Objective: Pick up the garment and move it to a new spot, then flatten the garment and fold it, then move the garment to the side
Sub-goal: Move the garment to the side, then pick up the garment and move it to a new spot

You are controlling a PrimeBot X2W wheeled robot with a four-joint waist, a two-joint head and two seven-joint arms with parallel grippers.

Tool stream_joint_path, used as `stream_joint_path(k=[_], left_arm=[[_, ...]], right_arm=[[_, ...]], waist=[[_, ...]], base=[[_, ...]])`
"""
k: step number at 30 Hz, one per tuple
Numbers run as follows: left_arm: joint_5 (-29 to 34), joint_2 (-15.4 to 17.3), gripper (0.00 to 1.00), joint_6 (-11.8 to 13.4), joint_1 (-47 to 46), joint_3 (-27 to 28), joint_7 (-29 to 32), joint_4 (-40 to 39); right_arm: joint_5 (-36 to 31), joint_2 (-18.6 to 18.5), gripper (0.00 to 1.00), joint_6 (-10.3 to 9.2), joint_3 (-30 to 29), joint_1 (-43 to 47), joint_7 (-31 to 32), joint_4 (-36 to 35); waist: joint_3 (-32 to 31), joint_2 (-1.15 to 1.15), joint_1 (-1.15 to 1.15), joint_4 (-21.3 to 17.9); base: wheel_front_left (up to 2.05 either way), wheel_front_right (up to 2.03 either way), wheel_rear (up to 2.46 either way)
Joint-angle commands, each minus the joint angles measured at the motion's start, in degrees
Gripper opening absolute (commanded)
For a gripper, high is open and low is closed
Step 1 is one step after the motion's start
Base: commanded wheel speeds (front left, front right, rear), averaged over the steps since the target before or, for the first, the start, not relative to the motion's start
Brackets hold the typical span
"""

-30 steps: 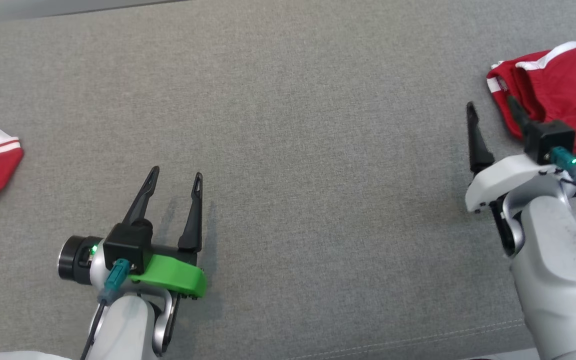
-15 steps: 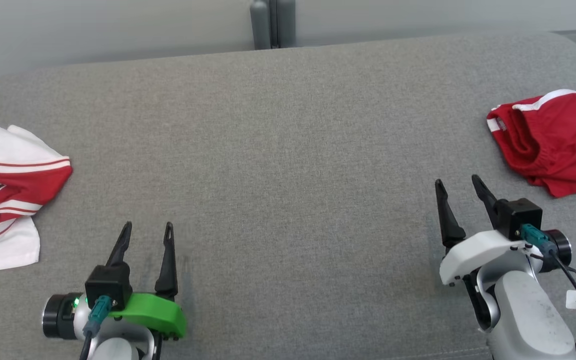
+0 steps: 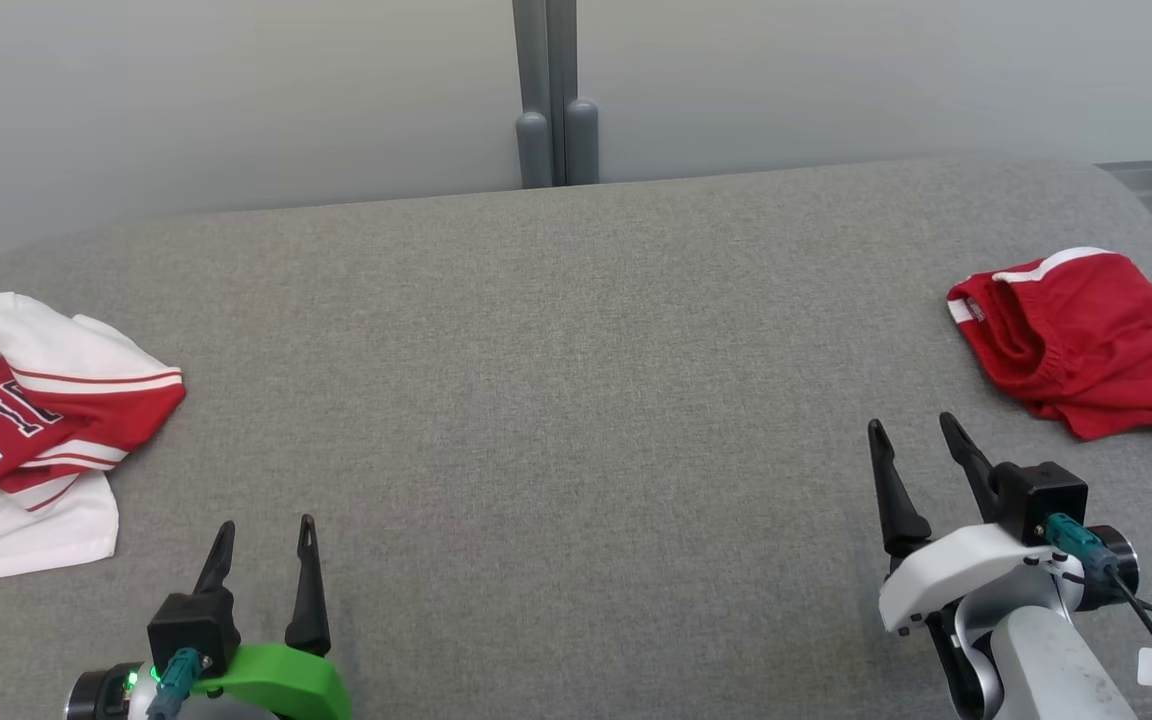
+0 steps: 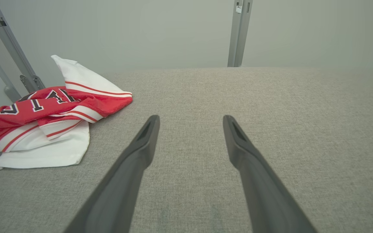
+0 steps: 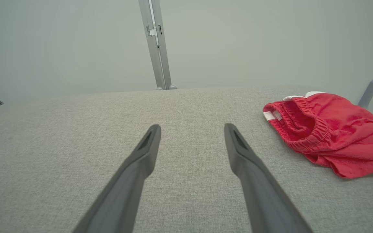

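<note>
Lying on cushion (image 3: 576, 400), red shorts (image 3: 1086, 340) far right, jersey (image 3: 26, 420) far left, left hand (image 3: 267, 523), right hand (image 3: 910, 422) both spread

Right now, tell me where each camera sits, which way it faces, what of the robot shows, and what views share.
Head view: on the head, facing forward and down at the pad; left gripper lower left, right gripper lower right, both open.
Left wrist view: on the left wrist, facing along its fingers across the pad; jersey at left.
Right wrist view: on the right wrist, facing along its fingers; shorts at right.
Shared: all three show the post behind the pad.
</note>
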Motion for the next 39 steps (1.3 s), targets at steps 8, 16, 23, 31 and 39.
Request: stream_joint_path(k=[8,16,23,31,39], left_arm=[[-0.72,0.06,1.0,0.51,2.11,0.32,-0.02,0.27],[-0.8,0.06,1.0,0.43,2.27,0.22,-0.02,0.52],[-0.49,0.07,1.0,0.69,1.7,0.17,-0.02,0.63],[-0.96,0.1,1.0,1.16,1.57,1.53,-0.01,1.34],[-0.6,0.07,1.0,1.37,1.76,2.29,-0.01,2.28]], right_arm=[[1.16,-0.08,1.0,-0.1,0.12,2.44,-0.01,-0.74],[1.6,-0.08,1.0,-0.1,0.39,2.96,-0.01,-0.72],[1.26,-0.08,1.0,-0.1,1.38,3.15,-0.01,-0.85],[2.41,-0.09,1.0,-0.1,3.77,3.02,-0.01,-1.07],[3.41,-0.11,1.0,-0.11,5.77,2.1,-0.01,-1.25]], waist=[[-1.29,0.0,0.0,0.47],[-1.38,0.0,0.0,0.72],[-0.83,0.0,0.0,3.03],[0.56,0.0,0.0,11.53],[2.18,0.0,0.0,20.58]], base=[[0.0,0.0,0.0],[0.0,0.0,0.0],[0.0,0.0,0.0],[0.0,0.0,0.0],[0.0,0.0,0.0]])
